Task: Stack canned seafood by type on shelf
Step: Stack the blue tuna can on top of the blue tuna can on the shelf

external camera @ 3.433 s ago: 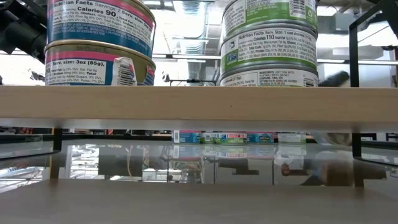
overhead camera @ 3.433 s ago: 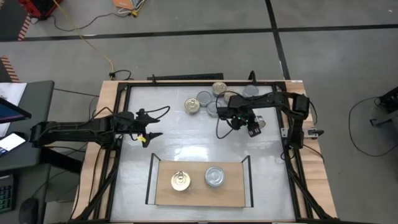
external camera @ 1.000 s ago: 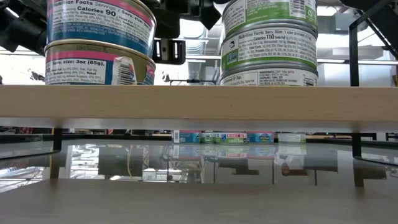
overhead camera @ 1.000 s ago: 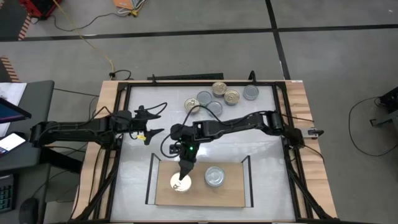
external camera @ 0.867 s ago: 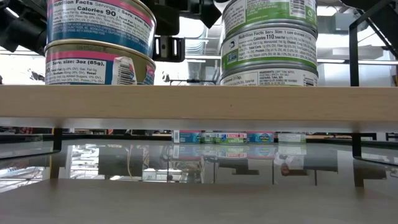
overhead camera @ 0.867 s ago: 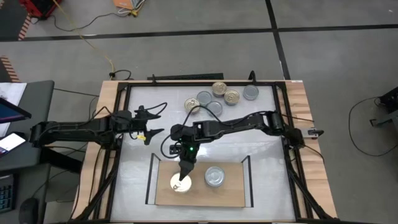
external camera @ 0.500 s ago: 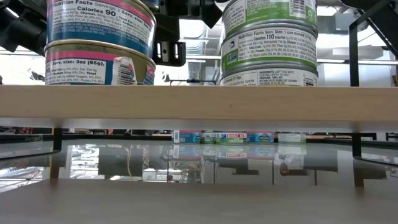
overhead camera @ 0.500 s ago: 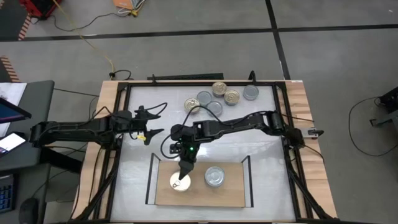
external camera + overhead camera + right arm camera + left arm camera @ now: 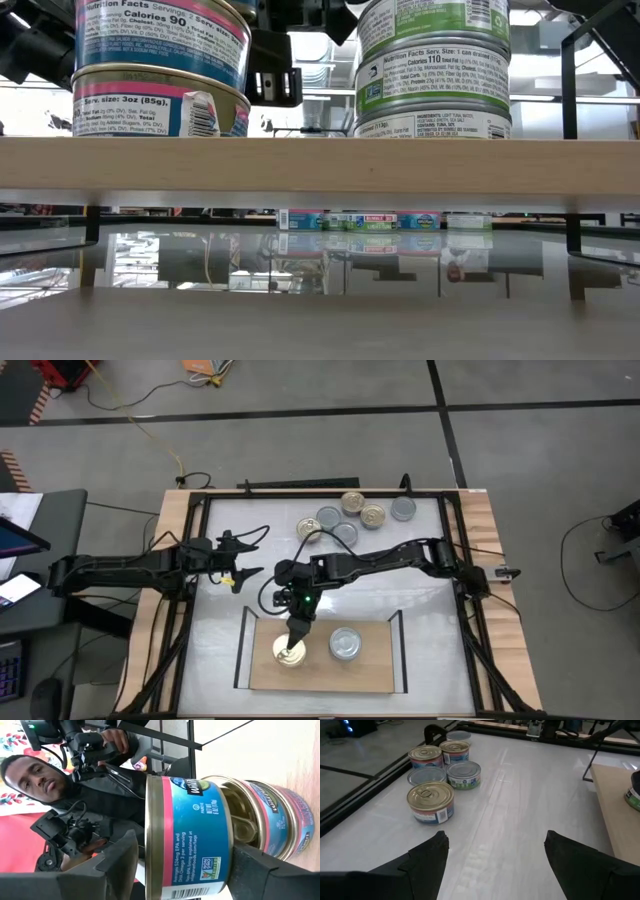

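Canned seafood, small round flat metal tins with paper label bands, lies in two places. Six loose tins (image 9: 345, 518), some gold-lidded and some silver-grey, huddle at the far side of the white surface (image 9: 420, 590). The rest stand on the light wooden shelf (image 9: 370, 672) with thin black uprights, near the front edge.

There are two piles on the shelf. One is a silver-lidded pile with green labels (image 9: 430, 60). The other is a gold-lidded pile, where a blue-and-pink-banded tin (image 9: 195, 835) sits on a pink-banded one (image 9: 280, 820).

The right end effector (image 9: 291, 643) reaches at a low slant to that gold pile, straddling the top tin. Whether it grips the tin or has let go cannot be told.

The left end effector (image 9: 492, 865) hovers wide open and empty over the surface's left side, facing the loose tins.

These tins look rigid, fairly dense and smooth-walled, so likely slippery. The safest hold seems to be across the label band on opposite sides, kept level, since a tilted tin could slide off the lid beneath it.
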